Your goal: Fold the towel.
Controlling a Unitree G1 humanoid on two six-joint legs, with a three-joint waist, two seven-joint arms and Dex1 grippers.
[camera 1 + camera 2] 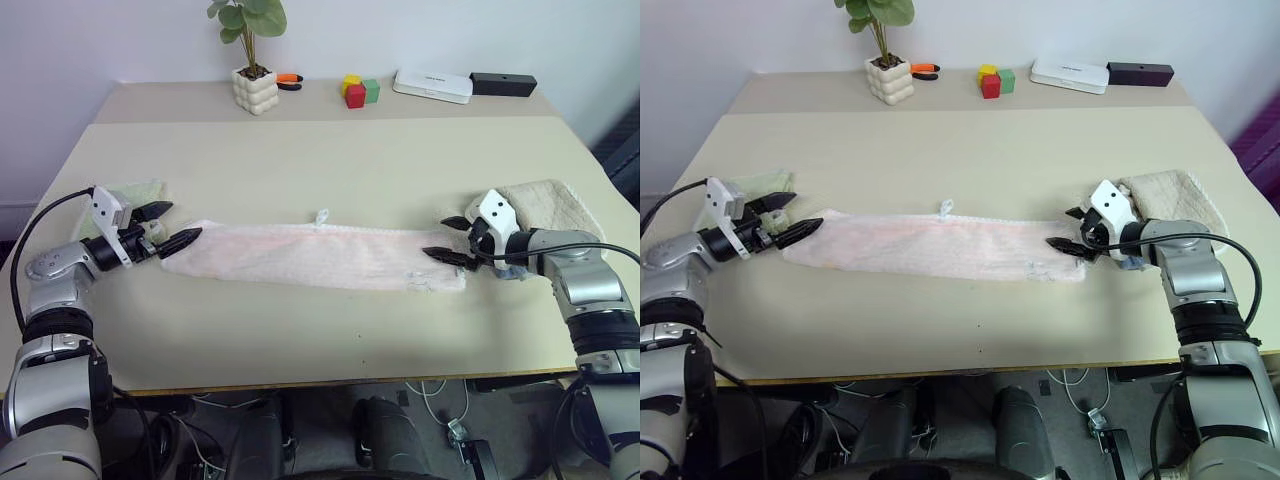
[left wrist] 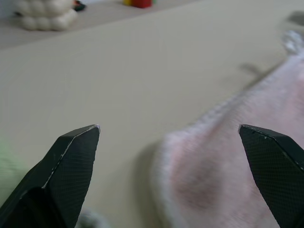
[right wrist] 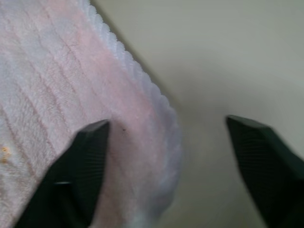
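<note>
Both pairs of black fingers stand spread wide and hold nothing: the left gripper point(image 1: 165, 226) sits at one short end of the pale pink towel point(image 1: 315, 255), the right gripper point(image 1: 452, 239) at the other. That towel lies between them as a long, narrow band flat on the beige table point(image 1: 330, 165), its small loop point(image 1: 322, 216) on the far edge. Soft, light terry like this should sag and bunch, so I would pinch each end corner through all layers. A light green towel point(image 1: 125, 195) lies just behind the left fingers and a beige towel point(image 1: 545, 205) just behind the right; either could be snagged. Well beyond sit a potted plant point(image 1: 253, 55), coloured blocks point(image 1: 360, 90), a white box point(image 1: 432, 86) and a black box point(image 1: 503, 84).
</note>
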